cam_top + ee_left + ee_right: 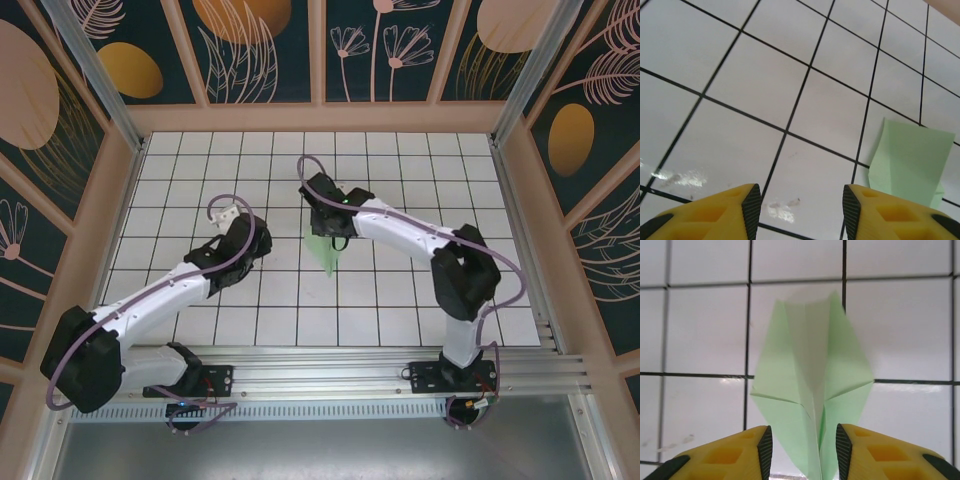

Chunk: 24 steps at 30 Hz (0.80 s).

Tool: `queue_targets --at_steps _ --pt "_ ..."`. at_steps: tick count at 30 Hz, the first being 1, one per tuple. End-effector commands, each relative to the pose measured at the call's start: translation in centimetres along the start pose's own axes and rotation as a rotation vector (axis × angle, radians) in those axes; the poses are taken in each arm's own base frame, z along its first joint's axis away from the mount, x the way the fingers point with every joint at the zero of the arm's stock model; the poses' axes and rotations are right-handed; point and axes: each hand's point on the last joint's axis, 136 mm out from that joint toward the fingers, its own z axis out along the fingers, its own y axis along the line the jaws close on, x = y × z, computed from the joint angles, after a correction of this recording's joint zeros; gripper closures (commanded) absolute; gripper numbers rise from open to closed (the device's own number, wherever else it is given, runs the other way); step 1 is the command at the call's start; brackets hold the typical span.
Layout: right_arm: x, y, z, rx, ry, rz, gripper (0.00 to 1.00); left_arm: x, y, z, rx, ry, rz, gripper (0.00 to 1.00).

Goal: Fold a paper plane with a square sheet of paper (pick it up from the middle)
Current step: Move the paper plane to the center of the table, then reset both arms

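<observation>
**Item: paper plane** [812,385]. Pale green dart, folded, with a centre crease and two wings spread to either side. It lies on the white tiled worktop [400,300] near the middle, under the tip of your right arm. From the left wrist camera one squared-off end of it shows at the right, flat on a tile.

**Item: right hand** [803,450]. Held over the plane, fingers parted. The raised centre fold shows between them, and you are not pinching it. The wings pass beneath the fingers; whether the fingers touch them cannot be told.

**Item: left hand** [797,207]. Fingers apart, nothing between them, over bare tile. The plane sits off to its right, apart from it.

**Step in hand.** The folding looks finished: the sheet already has its dart shape. You appear to be at the close of the task, with the plane set down and neither hand gripping it.

**Next move calls for.** Keep the fingers of your right hand wide, so neither one catches the centre fold or drags a wing sideways. Thin paper shifts easily; go slowly. If the crease looks loose to you, bring that hand to the centre fold and close gently on it first. Keep your left hand where it is, well off the paper.
</observation>
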Motion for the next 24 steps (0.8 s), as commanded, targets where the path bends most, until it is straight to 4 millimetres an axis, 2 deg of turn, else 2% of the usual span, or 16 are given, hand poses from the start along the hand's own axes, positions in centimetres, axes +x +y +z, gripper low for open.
queue_targets --at_steps 1,3,5,7,8,9,10,11,12,13,16,18,21,24 --pt "-4.5 -1.7 -5.5 0.029 -0.202 0.018 0.53 -2.4 0.8 -0.3 -0.041 -0.055 0.035 0.50" --pt "-6.3 -4.6 -8.1 0.100 -0.330 0.048 0.46 -3.7 1.9 -0.3 -0.074 -0.088 0.031 0.50" --pt "-7.6 -8.4 -10.3 0.182 -0.447 0.091 0.37 -5.2 3.4 -0.4 -0.120 -0.126 0.030 0.48" --pt "-8.4 -13.3 -11.7 0.262 -0.537 0.155 0.28 -7.0 5.6 -0.7 -0.198 -0.187 0.024 0.37" --pt "-8.4 -15.9 -11.6 0.303 -0.556 0.183 0.21 -7.7 6.5 -0.8 -0.232 -0.215 0.021 0.30" --pt "-8.2 -18.2 -11.5 0.331 -0.565 0.214 0.10 -8.7 7.7 -1.1 -0.281 -0.257 0.025 0.21" --pt "-8.1 -21.3 -11.2 0.380 -0.569 0.255 0.08 -9.7 8.9 -1.5 -0.334 -0.306 0.034 0.12" --pt "-7.7 -23.6 -10.8 0.421 -0.579 0.277 0.08 -10.4 9.7 -1.8 -0.371 -0.342 0.040 0.04" --pt "-7.2 -26.0 -9.9 0.459 -0.585 0.289 0.07 -11.2 10.9 -2.1 -0.422 -0.384 0.040 0.02" --pt "-6.6 -27.5 -8.6 0.459 -0.576 0.257 0.07 -11.9 12.2 -2.3 -0.470 -0.418 0.021 0.02" --pt "-4.6 -30.5 -5.5 0.482 -0.570 0.206 0.06 -12.7 16.1 -2.1 -0.564 -0.464 -0.040 0.01" --pt "-3.8 -31.6 -4.0 0.471 -0.576 0.198 0.06 -12.7 17.2 -1.2 -0.581 -0.493 0.005 0.02" --pt "-3.7 -31.8 -2.0 0.392 -0.585 0.165 0.06 -12.5 18.5 -0.6 -0.646 -0.520 0.066 0.01" --pt "-3.9 -31.2 -1.0 0.334 -0.654 0.103 0.07 -11.9 19.6 0.6 -0.599 -0.576 0.055 0.02"
